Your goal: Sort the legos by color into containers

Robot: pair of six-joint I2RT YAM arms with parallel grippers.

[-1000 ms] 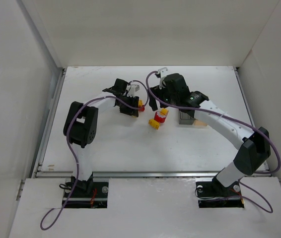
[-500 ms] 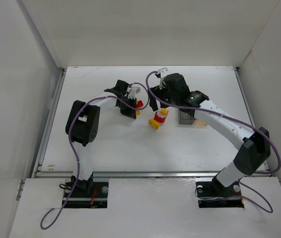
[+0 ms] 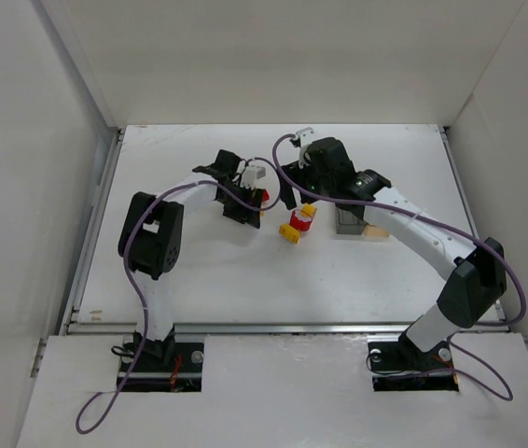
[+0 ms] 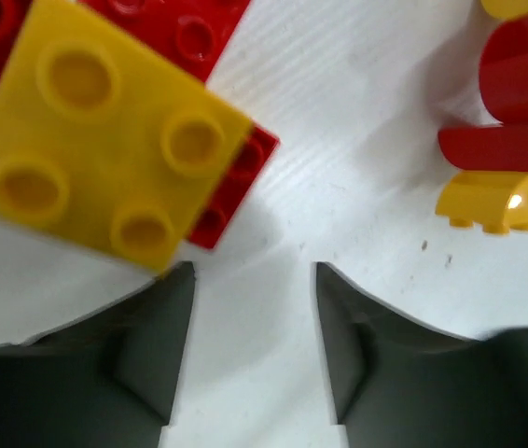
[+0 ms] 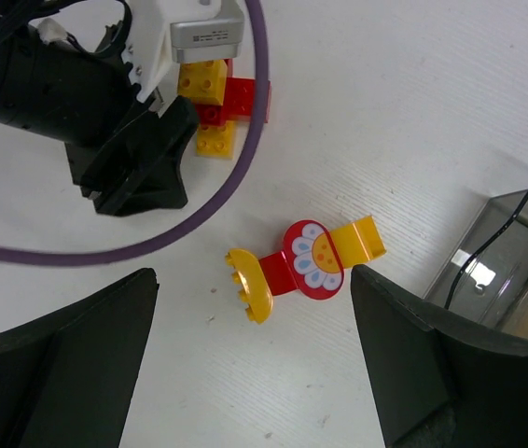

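A yellow square lego [image 4: 105, 140] sits on a red plate [image 4: 231, 187], just beyond my left gripper's fingertips. My left gripper [image 4: 253, 280] is open and empty, low over the table; in the top view it [image 3: 253, 203] is beside that stack [image 3: 264, 197]. A joined piece of red and yellow legos with a flower face [image 5: 306, 261] lies between the arms [image 3: 297, 227]. My right gripper [image 5: 255, 308] is open and empty, hovering above it. The dark grey container [image 3: 349, 222] and the tan clear one [image 3: 376, 232] stand to the right.
The left arm's purple cable [image 5: 245, 159] loops over the table near the stack in the right wrist view. The dark grey container's corner [image 5: 511, 247] is close to my right finger. White walls enclose the table on three sides.
My left gripper has shifted slightly beside the red and yellow stack. The right arm and the flower piece have stayed put.
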